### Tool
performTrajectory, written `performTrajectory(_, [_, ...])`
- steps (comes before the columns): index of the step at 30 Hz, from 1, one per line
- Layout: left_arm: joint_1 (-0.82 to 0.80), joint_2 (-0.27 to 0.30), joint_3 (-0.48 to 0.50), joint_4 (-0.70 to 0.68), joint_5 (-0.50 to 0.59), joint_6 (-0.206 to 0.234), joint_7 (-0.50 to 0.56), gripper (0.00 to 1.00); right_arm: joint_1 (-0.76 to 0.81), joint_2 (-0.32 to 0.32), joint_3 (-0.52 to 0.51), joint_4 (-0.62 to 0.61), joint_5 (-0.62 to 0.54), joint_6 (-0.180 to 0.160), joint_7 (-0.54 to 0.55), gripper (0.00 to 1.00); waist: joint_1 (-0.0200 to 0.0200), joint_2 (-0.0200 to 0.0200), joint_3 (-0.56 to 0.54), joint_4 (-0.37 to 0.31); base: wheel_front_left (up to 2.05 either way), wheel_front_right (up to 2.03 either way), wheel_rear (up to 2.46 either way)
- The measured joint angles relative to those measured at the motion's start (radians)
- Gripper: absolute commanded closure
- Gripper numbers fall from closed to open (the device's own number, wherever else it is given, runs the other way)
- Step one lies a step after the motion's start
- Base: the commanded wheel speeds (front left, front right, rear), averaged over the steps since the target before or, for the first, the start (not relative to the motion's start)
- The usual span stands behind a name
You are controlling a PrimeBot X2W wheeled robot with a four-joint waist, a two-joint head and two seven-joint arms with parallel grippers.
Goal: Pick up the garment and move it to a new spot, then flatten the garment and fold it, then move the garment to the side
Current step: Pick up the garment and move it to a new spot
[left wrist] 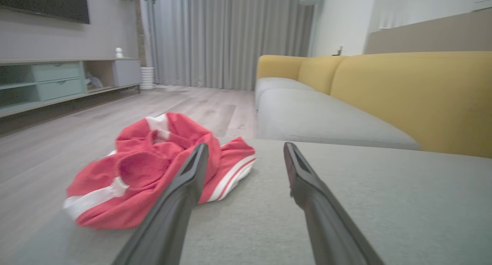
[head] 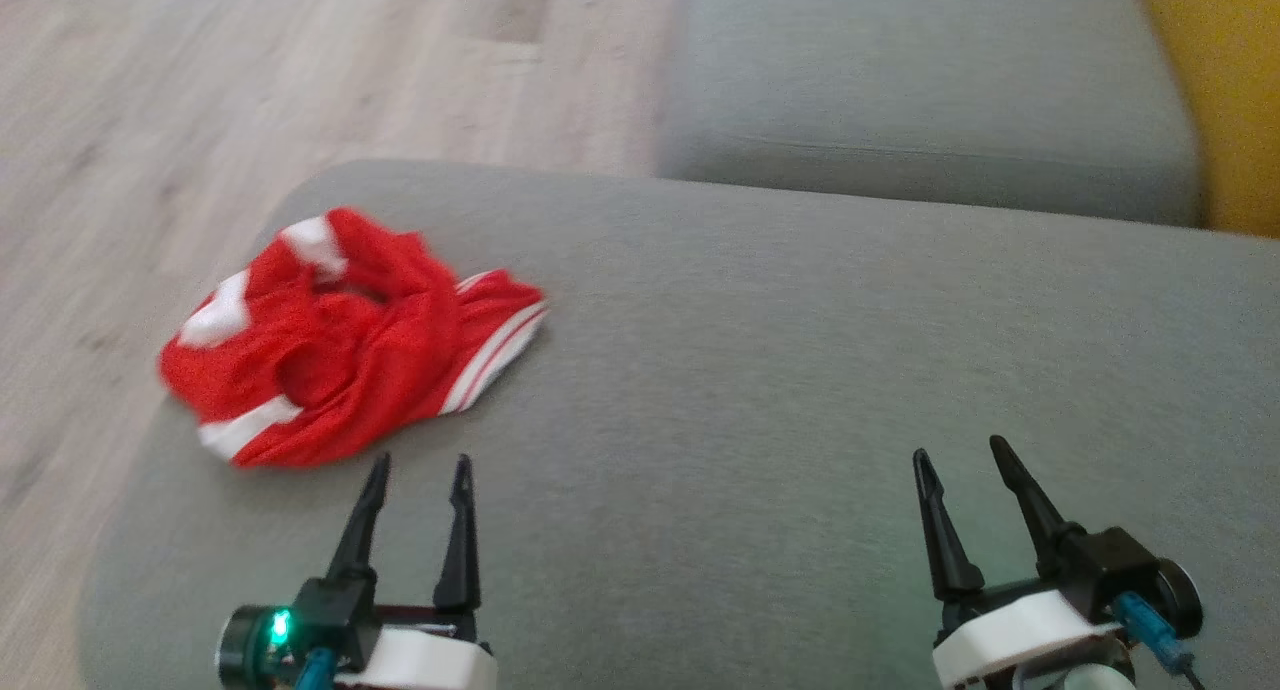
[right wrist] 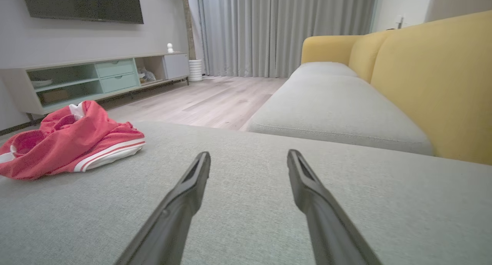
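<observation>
Garment (head: 340,340) lies crumpled in a heap at the left corner of the grey cushion (head: 800,370), its outer side right at the edge above the floor (head: 120,120).

Left gripper (head: 422,462) sits just short of the heap, fingers apart, nothing held. Right gripper (head: 958,448) is well off to the side over bare cushion, fingers likewise apart, empty.

Risks:
- A push rather than a pinch could nudge the heap over the edge.
- The mesh is loose and bunched, so a shallow grab may catch one fold and let the rest trail or slip.
- The sleeves are hard to tell apart in the folds, so flattening could start twisted.
</observation>
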Motion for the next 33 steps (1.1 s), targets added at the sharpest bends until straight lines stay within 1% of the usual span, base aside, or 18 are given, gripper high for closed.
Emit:
performTrajectory(1, [0.000,0.001,0.007,0.001,0.003,0.008,0.000,0.00,0.000,0.000,0.000,0.000,0.000,0.000,0.000,0.00,0.0000,0.0000,0.003,0.022,0.00,0.00,0.00])
performTrajectory(6, [0.000,0.002,0.042,-0.009,0.006,0.016,0.000,0.00,0.000,0.000,-0.008,-0.003,0.000,0.000,0.000,0.00,0.0000,0.0000,0.020,0.143,0.00,0.00,0.00])
performTrajectory(7, [0.000,0.002,0.042,-0.009,0.006,0.016,0.000,0.00,0.000,0.000,-0.008,-0.003,0.000,0.000,0.000,0.00,0.0000,0.0000,0.020,0.143,0.00,0.00,0.00])
performTrajectory(10, [0.001,0.002,0.072,-0.023,0.010,0.017,0.000,0.00,-0.002,0.000,-0.017,-0.010,0.000,0.000,0.000,0.00,0.0000,0.0000,0.030,0.215,0.00,0.00,0.00])
performTrajectory(13, [0.002,0.002,0.111,-0.050,0.002,0.036,0.000,0.00,-0.006,0.000,-0.014,-0.011,-0.021,0.000,0.000,0.00,-0.0002,0.0000,0.047,0.271,0.00,0.00,0.00])
performTrajectory(16, [0.001,0.002,0.137,-0.071,-0.001,0.043,0.000,0.00,-0.017,0.001,-0.016,-0.008,-0.028,0.000,0.000,0.00,-0.0001,0.0000,0.077,0.302,0.00,0.00,0.00])
performTrajectory(19, [-0.005,0.002,0.145,-0.084,0.012,0.042,0.000,0.00,-0.026,0.001,-0.040,-0.009,-0.028,0.000,0.000,0.00,-0.0001,0.0000,0.106,0.320,0.00,0.00,0.00])
performTrajectory(21, [-0.029,0.002,0.156,-0.081,0.016,0.032,0.000,0.00,-0.029,0.001,-0.064,-0.023,-0.042,0.000,0.000,0.00,-0.0002,0.0000,0.133,0.326,0.00,0.00,0.00])
performTrajectory(23, [-0.090,0.001,0.158,-0.065,0.039,0.018,-0.001,0.00,-0.036,-0.001,-0.087,-0.037,-0.075,0.000,0.000,0.00,-0.0001,0.0000,0.166,0.330,0.00,0.00,0.00])
performTrajectory(26, [-0.230,-0.001,0.157,0.009,0.058,0.009,-0.004,0.00,-0.074,-0.019,-0.094,-0.056,-0.103,0.000,0.000,0.00,0.0000,0.0000,0.226,0.327,0.00,0.00,0.00])
performTrajectory(30, [-0.420,-0.008,0.153,0.225,0.054,-0.012,-0.004,0.00,-0.140,-0.093,-0.100,-0.081,-0.115,0.000,0.000,0.00,0.0003,0.0000,0.313,0.312,0.00,0.00,0.00])
performTrajectory(33, [-0.535,-0.018,0.151,0.399,0.040,-0.016,-0.004,0.00,-0.167,-0.129,-0.097,-0.088,-0.115,0.000,0.000,0.00,0.0003,0.0000,0.374,0.295,0.00,0.00,0.00])
